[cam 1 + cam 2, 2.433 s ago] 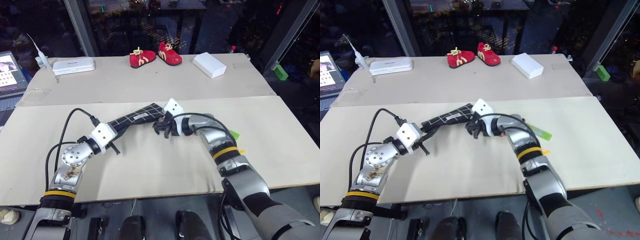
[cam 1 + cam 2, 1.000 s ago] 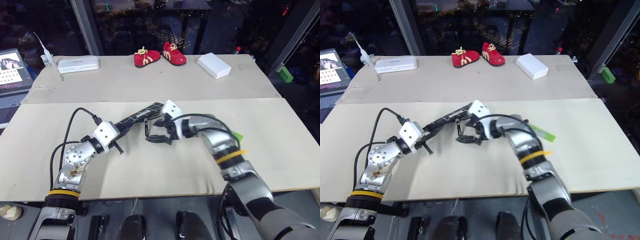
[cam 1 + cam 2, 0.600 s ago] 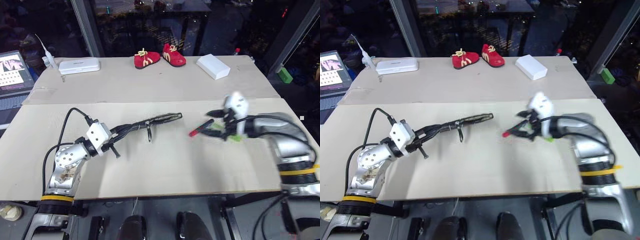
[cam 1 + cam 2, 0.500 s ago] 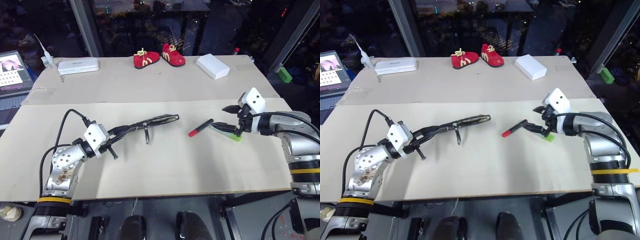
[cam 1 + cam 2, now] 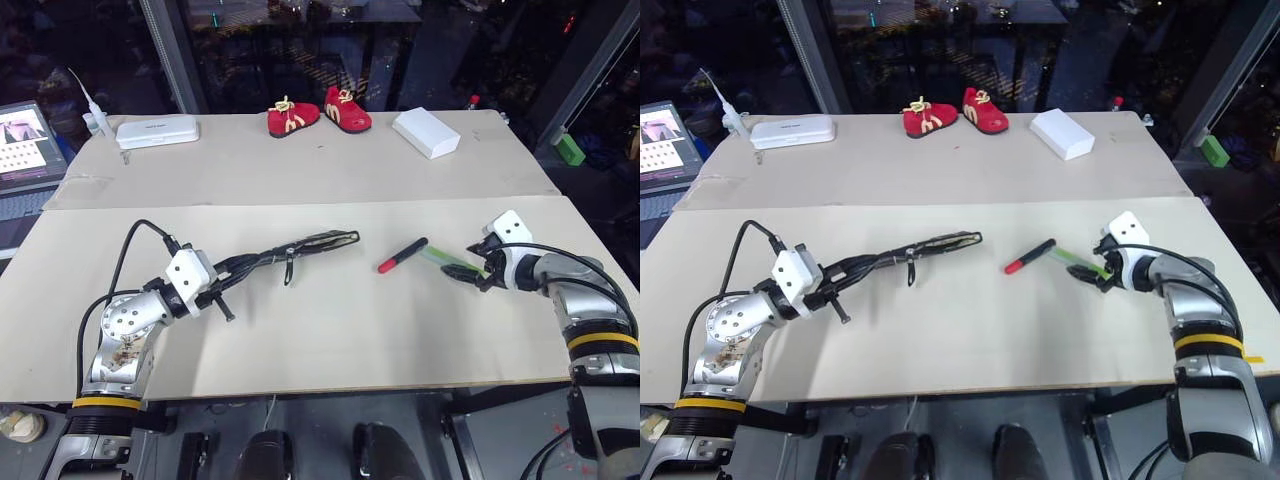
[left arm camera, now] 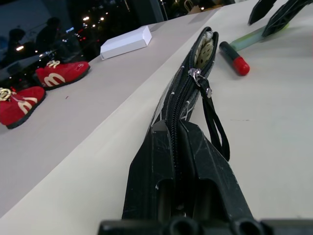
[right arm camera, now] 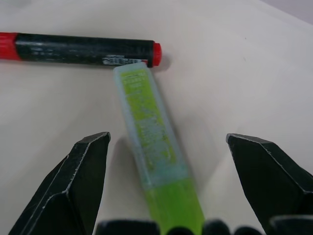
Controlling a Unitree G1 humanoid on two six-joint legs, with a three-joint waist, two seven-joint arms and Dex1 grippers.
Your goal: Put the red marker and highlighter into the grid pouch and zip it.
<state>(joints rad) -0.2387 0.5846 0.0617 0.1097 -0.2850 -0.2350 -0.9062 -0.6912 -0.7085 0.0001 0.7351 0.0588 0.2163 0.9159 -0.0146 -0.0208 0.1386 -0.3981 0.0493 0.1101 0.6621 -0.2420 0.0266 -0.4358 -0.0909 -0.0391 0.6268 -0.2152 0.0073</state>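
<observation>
Two pale tabletops [image 5: 300, 170] stand end to end before dark night-time windows [image 5: 300, 40].

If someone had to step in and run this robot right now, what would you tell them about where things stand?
Left gripper: shut on one end of the grid pouch, held edge-up over the table with its zipper open.
Right gripper: open, straddling the highlighter on the table, not gripping it.
Red marker: on the table between pouch and highlighter, one end touching the highlighter's tip.
Done: pouch open and held.
Left: grasp the highlighter, put it and the marker into the pouch, then zip it.
</observation>
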